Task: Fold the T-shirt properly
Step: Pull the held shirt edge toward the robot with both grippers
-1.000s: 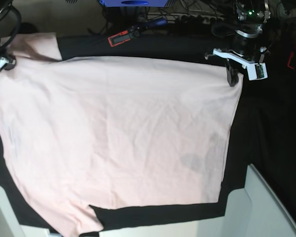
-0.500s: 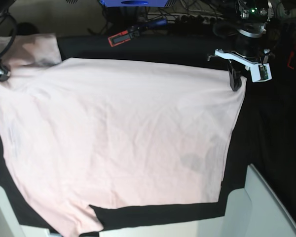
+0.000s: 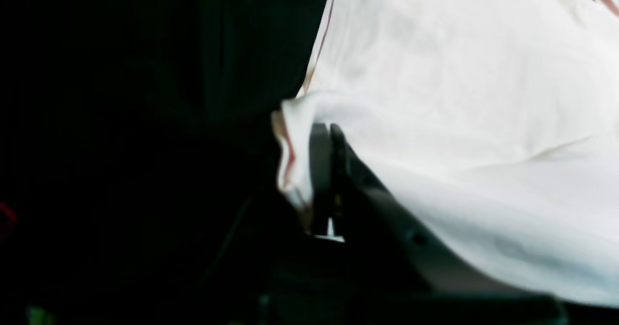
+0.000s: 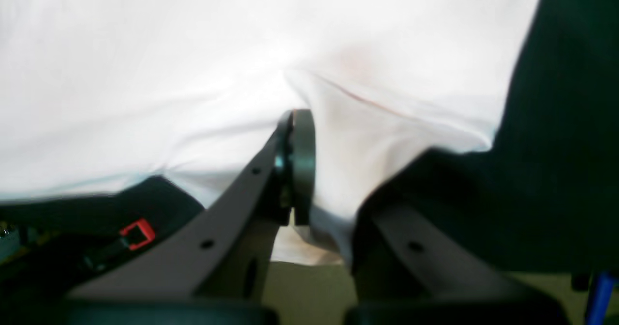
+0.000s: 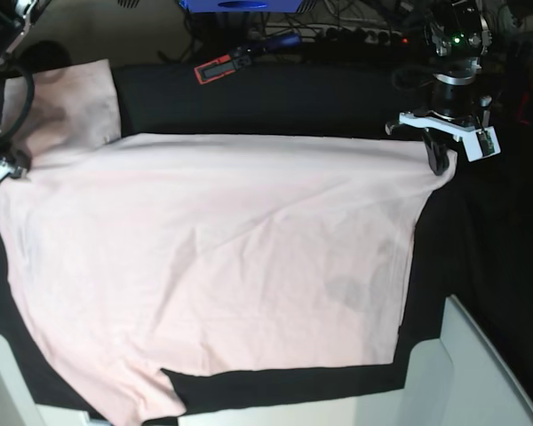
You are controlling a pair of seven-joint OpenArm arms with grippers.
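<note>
The T-shirt (image 5: 213, 266), pale pink and plain side up, lies spread across most of the black-covered worktop (image 5: 275, 93), filling the frame from left edge to right of centre. The cloth appears thin, light and limp; it will likely sag and crease wherever unsupported, so hem corners and seams are the sensible places to hold. At upper right, the left gripper (image 5: 442, 160) has its jaws clamped together on a corner of the garment, the fabric drawn into a small peak there; the wrist view shows the hem bunched around the closed jaws. At the left edge, the right gripper (image 5: 2, 164) likewise pinches a fold of cloth, jaws together, next to a sleeve (image 5: 71, 102) lying flat at upper left. The lower edge of the shirt runs close to the worktop's near border. Bare black cloth remains along the top and right. A red-and-black tool (image 5: 220, 67) lies beyond the top edge, well apart from the shirt.
</note>
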